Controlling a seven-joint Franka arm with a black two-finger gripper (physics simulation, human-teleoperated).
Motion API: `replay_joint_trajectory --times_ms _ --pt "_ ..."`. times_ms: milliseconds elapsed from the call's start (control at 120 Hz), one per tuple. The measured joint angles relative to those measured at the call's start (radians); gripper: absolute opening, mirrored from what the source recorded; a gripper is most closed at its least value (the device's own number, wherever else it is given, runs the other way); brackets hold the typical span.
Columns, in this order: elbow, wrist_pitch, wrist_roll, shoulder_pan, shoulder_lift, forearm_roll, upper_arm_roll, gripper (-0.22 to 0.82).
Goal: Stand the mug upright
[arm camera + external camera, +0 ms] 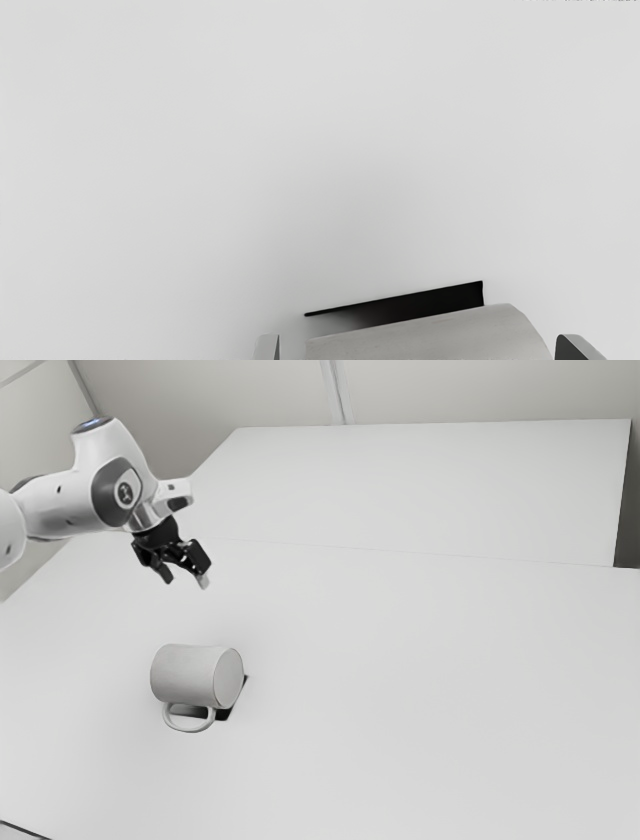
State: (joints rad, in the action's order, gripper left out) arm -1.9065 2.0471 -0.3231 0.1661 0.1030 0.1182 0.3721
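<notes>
- Exterior view: the mug point(183, 673) lies on its side on the white table point(420, 680), toward the exterior view's left. It is not upright.
- One round end point(229, 678) of the mug faces the exterior view's right. Whether this end is mouth or base cannot be told.
- The handle point(190, 729) extends from the mug's side toward the camera, low by the table.
- A black patch point(225, 713) shows at the table beside and partly behind the mug and handle. Its nature, shadow or flat object, cannot be told.
- The arm point(65, 507) enters from the exterior view's left, its hand angled downward.
- The gripper point(186, 580) is open and holds nothing. It stands above the table, apart from the mug, which appears below it in the exterior view.
- Wrist view: the gripper point(419, 345) has its two fingers spread wide, one finger point(266, 348) near one end of the mug's visible part, the other near the opposite end.
- Part of the mug's curved grey wall appears across the space between the fingers, with no grip on it seen.
- The black patch appears again along the mug's wall, ending in a sharp corner near one end.
</notes>
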Motion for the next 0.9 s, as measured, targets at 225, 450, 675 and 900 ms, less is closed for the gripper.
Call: replay_joint_trajectory --times_ms 225,450,675,900 --pt "-0.016 0.007 -0.047 -0.020 -0.010 0.048 0.039 0.60" --pt "-0.024 -0.056 -0.204 -0.175 0.051 0.295 0.041 0.60" --pt "-0.063 -0.155 -0.365 -0.255 0.103 0.500 0.044 0.60" --pt "-0.123 -0.228 -0.503 -0.306 0.140 0.641 0.044 0.60"
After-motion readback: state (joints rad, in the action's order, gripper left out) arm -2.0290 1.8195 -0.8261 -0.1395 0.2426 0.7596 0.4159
